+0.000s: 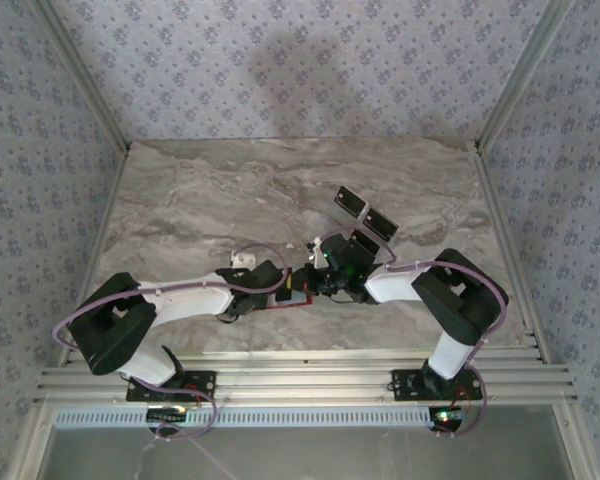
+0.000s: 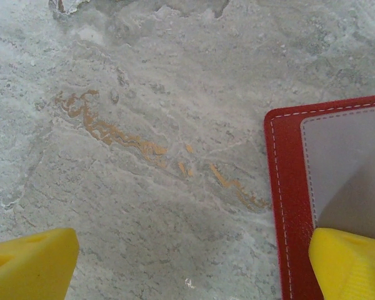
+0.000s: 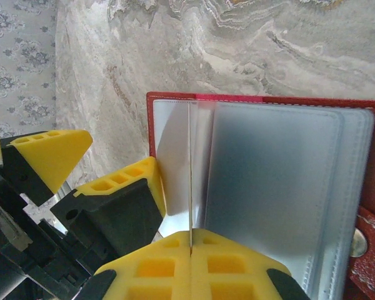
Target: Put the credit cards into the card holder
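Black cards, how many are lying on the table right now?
3: close together on the table, right of centre; one black card lies farther back, another just right of it, the third partly under the right arm. More may be hidden inside the red wallet.

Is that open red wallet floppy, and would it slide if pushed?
Probably floppy: the red wallet lies open flat with thin, layered clear sleeves. It would likely slide, since the marble table looks smooth. It seems light, being so thin.

The left pincer (image 2: 190, 269) and right pincer (image 3: 190, 250) crowd the card holder (image 1: 298, 298); black cards (image 1: 365, 213) lie behind; the counter (image 1: 180, 200) leftward lies open.
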Action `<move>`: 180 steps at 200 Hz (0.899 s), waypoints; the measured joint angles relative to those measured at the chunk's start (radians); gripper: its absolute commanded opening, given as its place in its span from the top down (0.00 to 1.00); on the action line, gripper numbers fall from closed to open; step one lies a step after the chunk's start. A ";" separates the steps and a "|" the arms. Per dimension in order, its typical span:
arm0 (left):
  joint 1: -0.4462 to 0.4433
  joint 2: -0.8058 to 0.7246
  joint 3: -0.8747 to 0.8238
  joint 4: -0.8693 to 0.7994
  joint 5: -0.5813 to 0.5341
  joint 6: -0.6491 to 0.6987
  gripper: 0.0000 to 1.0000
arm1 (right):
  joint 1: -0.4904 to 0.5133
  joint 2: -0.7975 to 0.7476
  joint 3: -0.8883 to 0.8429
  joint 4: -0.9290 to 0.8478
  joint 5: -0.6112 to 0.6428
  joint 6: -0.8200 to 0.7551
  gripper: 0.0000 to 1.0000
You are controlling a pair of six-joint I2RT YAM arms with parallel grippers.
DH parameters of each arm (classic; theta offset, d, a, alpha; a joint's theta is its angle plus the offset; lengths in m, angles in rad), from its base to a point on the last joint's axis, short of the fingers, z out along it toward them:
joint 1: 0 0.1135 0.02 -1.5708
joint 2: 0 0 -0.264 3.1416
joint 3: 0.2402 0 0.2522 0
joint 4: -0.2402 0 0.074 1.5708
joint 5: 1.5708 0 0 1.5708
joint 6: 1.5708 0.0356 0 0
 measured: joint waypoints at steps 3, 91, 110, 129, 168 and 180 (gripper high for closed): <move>0.000 0.000 0.000 0.000 0.000 0.000 0.04 | 0.000 0.002 0.000 0.002 0.000 0.000 1.00; -0.005 0.000 0.000 0.000 -0.004 -0.004 0.04 | 0.002 0.028 0.013 0.018 -0.015 0.008 1.00; -0.005 0.000 0.000 -0.001 -0.004 -0.006 0.04 | 0.003 0.031 0.014 0.022 -0.020 0.008 1.00; -0.005 0.000 0.000 -0.001 -0.004 -0.007 0.05 | 0.005 0.037 0.014 0.026 -0.023 0.009 1.00; -0.006 0.002 0.000 0.000 -0.005 -0.007 0.04 | 0.007 0.044 0.014 0.035 -0.026 0.016 1.00; -0.006 0.002 0.000 0.000 -0.007 -0.007 0.04 | 0.008 0.044 0.014 0.037 -0.026 0.019 1.00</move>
